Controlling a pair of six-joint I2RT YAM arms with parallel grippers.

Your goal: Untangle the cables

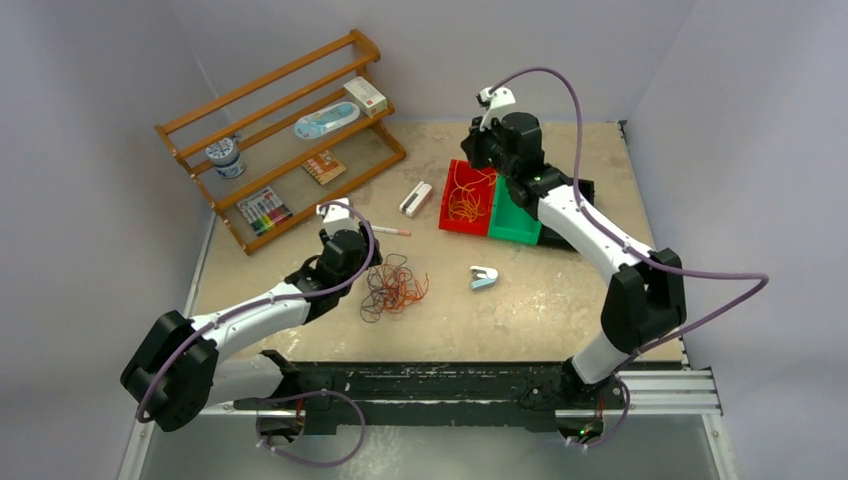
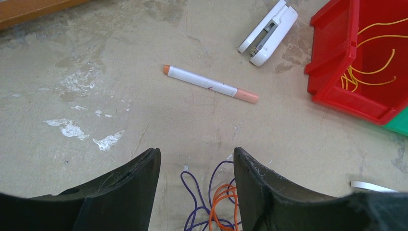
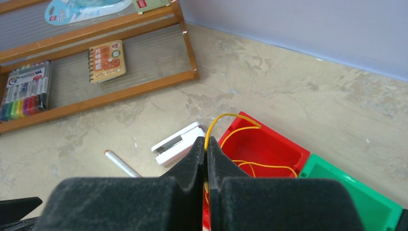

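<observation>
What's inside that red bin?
Thin yellow-orange cables lie loosely looped in the red bin. The right gripper, shut, pinches one strand above it. From above, the arm covers the bin's far corner, so anything there is hidden.

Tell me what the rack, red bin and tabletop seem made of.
Rack: likely wood, warm orange-brown with a varnished sheen. Red bin: moulded plastic, smooth, uniformly coloured, slightly glossy. Tabletop: unclear; matte beige surface, mottled with white scuffs, perhaps worn coated board.
</observation>
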